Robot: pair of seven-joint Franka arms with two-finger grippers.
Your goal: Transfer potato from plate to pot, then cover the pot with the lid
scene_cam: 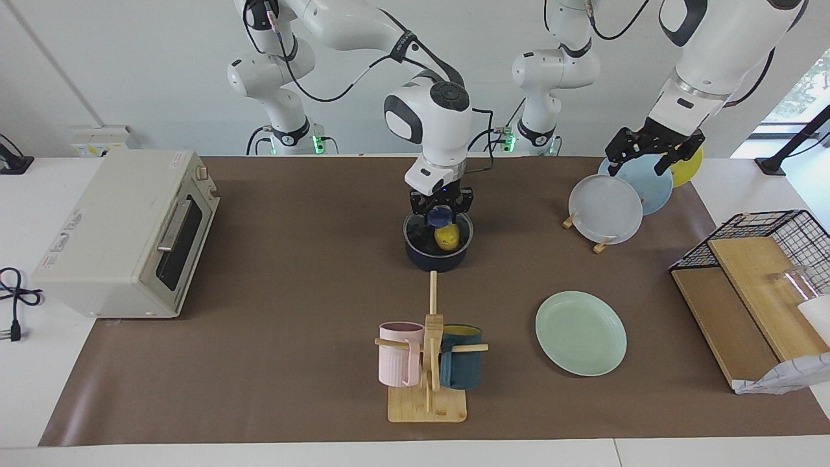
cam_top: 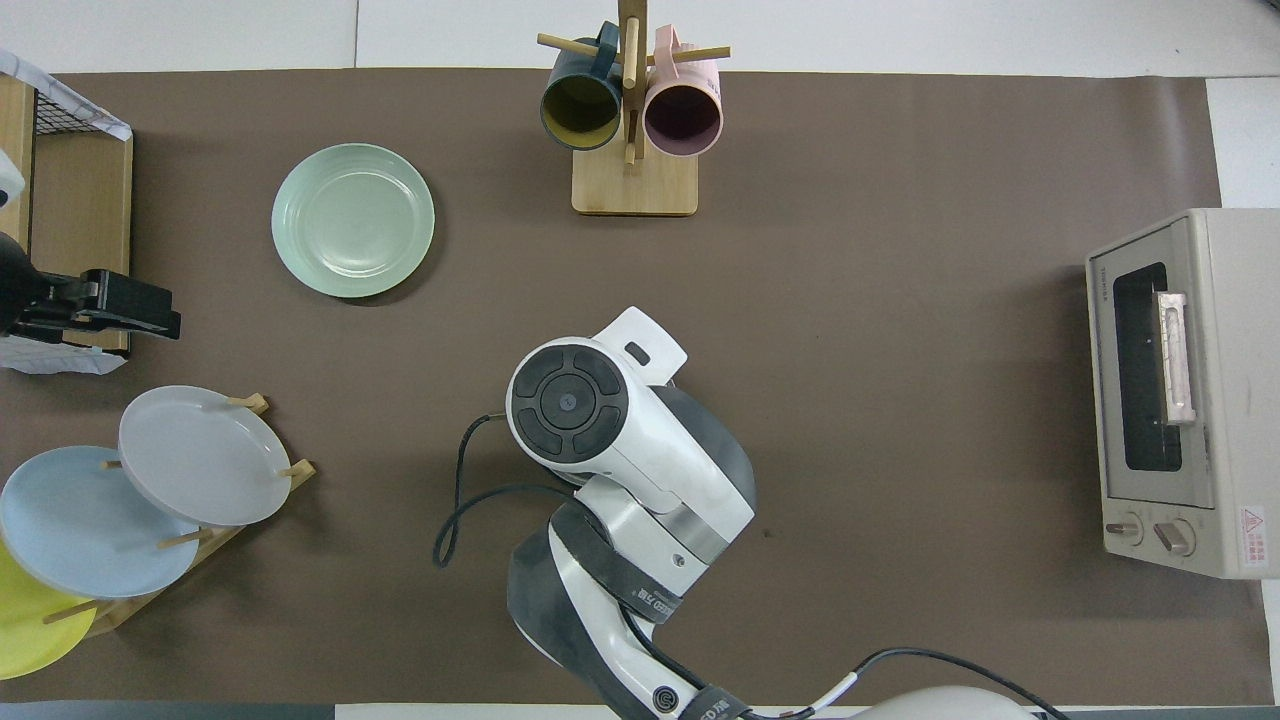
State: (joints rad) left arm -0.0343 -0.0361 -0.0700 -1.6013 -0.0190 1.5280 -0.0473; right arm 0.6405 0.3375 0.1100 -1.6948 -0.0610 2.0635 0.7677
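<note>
The navy pot (scene_cam: 438,258) stands at the middle of the table. The yellow potato (scene_cam: 447,237) lies inside it and shows through the glass lid (scene_cam: 415,228). The lid's metal rim rests at the pot's rim. My right gripper (scene_cam: 441,209) reaches straight down and is shut on the lid's blue knob (scene_cam: 441,216). In the overhead view the right arm hides the pot, lid and potato. The mint-green plate (scene_cam: 580,333) lies bare, farther from the robots and toward the left arm's end; it also shows in the overhead view (cam_top: 352,220). My left gripper (scene_cam: 655,154) waits open over the plate rack.
A toaster oven (scene_cam: 130,230) stands at the right arm's end. A wooden mug rack (scene_cam: 428,363) with a pink and a dark blue mug stands farther from the robots than the pot. A rack of upright plates (scene_cam: 606,209) and a wire basket with wooden boards (scene_cam: 752,279) stand at the left arm's end.
</note>
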